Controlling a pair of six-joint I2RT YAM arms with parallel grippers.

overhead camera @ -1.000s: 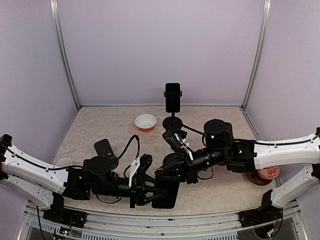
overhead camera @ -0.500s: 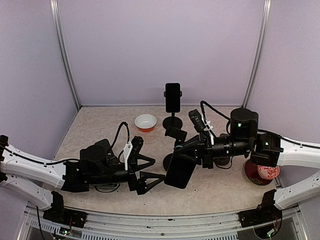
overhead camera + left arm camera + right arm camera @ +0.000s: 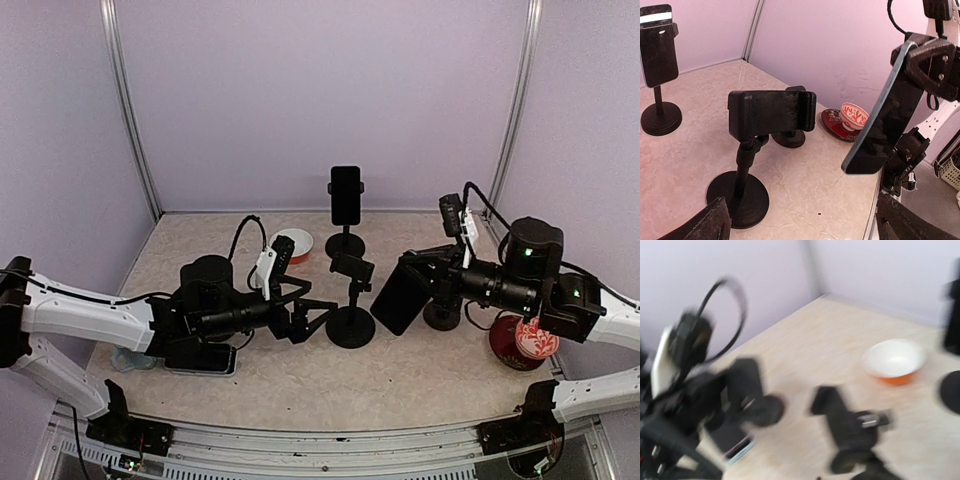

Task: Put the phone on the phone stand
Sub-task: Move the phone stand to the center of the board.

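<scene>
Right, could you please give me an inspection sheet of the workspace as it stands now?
Surface: beige marbled table, no spills seen.
Job's things: phone held in the air, tilted, right of the empty phone stand.
Clutter: second stand carrying another phone at the back; white bowl; red cup and saucer.
Pincers: left pincer open beside the stand; right pincer shut on the phone.
Cables: black loops over each wrist.
Surroundings: lilac walls, metal corner posts.
</scene>
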